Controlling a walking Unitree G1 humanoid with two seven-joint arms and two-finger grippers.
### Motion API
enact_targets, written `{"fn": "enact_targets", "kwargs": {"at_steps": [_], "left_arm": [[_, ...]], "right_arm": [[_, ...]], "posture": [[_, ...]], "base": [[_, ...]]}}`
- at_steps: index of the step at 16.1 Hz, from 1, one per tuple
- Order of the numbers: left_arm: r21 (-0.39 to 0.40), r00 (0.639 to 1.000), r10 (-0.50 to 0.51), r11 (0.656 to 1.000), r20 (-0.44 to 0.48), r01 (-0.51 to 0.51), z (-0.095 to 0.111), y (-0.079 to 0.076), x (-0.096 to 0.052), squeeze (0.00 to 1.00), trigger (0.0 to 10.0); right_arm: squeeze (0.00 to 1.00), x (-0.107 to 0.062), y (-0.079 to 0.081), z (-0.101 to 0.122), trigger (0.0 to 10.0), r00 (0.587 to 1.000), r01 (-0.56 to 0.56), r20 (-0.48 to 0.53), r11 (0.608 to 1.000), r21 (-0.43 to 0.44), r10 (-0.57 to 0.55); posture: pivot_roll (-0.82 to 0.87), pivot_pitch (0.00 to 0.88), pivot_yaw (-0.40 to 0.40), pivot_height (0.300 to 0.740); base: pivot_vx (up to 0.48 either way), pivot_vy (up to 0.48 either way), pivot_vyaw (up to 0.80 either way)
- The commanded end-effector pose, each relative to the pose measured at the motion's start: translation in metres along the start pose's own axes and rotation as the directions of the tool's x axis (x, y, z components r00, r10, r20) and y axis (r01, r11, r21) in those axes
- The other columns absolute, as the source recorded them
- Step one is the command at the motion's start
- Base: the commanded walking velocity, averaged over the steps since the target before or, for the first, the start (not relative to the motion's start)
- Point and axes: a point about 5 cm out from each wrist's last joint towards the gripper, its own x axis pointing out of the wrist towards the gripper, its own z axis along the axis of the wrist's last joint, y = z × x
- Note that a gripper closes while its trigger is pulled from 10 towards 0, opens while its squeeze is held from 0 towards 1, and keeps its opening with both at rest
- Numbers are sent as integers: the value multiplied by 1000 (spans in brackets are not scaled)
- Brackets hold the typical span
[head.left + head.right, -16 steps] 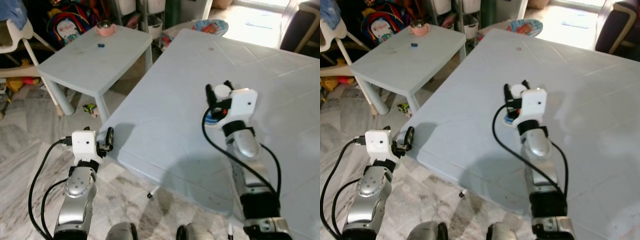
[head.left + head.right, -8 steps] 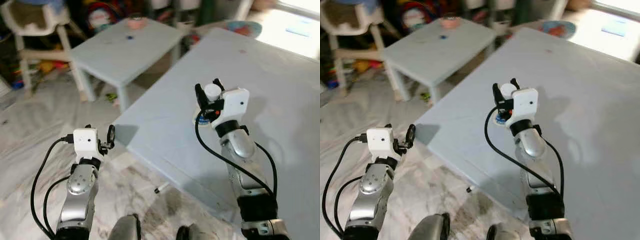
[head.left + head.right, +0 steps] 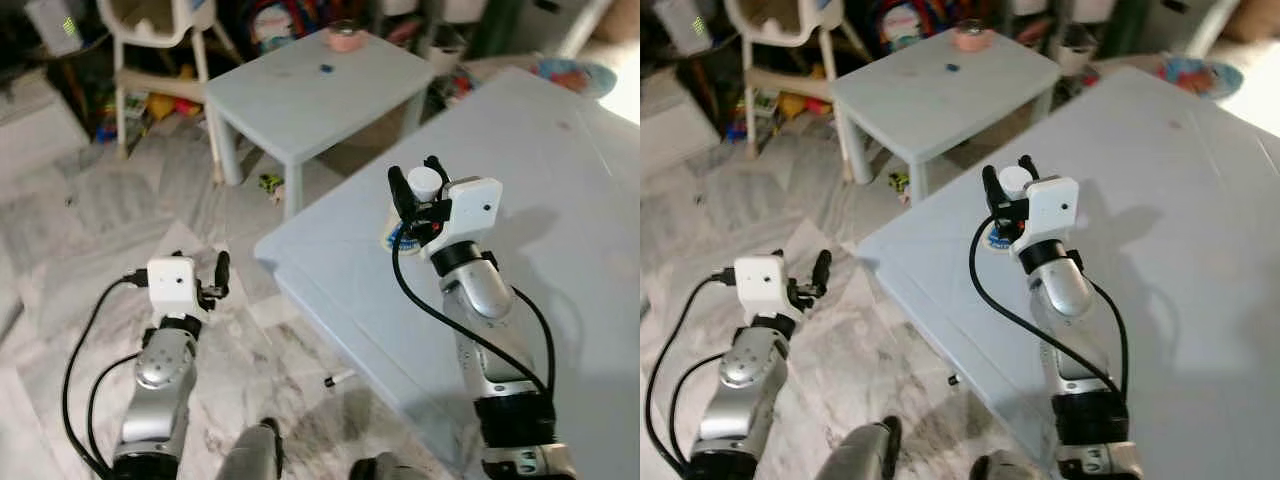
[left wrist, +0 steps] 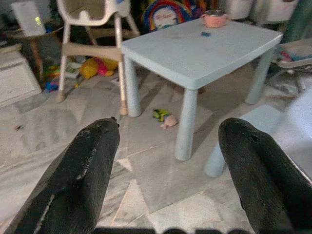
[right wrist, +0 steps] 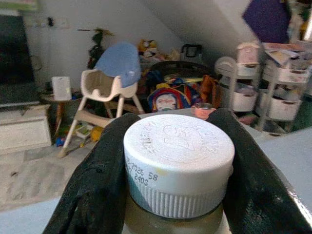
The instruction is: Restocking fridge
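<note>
My right gripper [image 3: 419,185] is shut on a bottle with a white ribbed cap [image 5: 178,161], held upright over the near corner of the big pale blue table [image 3: 560,250]. The cap [image 3: 424,182] shows between the black fingers [image 5: 100,180], and the bottle's blue label [image 3: 398,238] peeks out below. My left gripper [image 4: 165,170] is open and holds nothing. It hangs low over the marble floor [image 3: 90,260], left of the table.
A small pale blue kids' table [image 3: 320,85] stands ahead with a pink cup [image 3: 345,38] and a small blue bit [image 3: 325,68] on it. A white high chair [image 3: 160,30] and toys lie behind it. A small toy [image 4: 165,118] lies on the floor.
The camera has swung left, so the tables have slid right in view and more floor shows. Both arms keep their pose; the right gripper still holds the bottle.
</note>
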Motion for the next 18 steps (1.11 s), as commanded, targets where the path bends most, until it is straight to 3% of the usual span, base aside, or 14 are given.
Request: {"fn": "enact_targets", "kwargs": {"at_steps": [1,10,18], "left_arm": [[8,1000,1,1000,-15,-1,-2,1,-1,0,10000],[12,1000,-3,1000,-16,3,-3,-2,0,0,10000],[8,1000,0,1000,-23,0,-3,-1,-1,0,10000]], "right_arm": [[0,-3,6,-10,10000,999,-22,-46,1000,16,22],[0,-4,9,-12,10000,997,-47,-56,999,17,48],[0,-4,9,-14,10000,997,-47,-59,999,21,48]], "posture": [[60,82,14,740],[57,81,8,740],[59,83,7,740]], "base": [[0,0,800],[0,27,800],[0,435,800]]}}
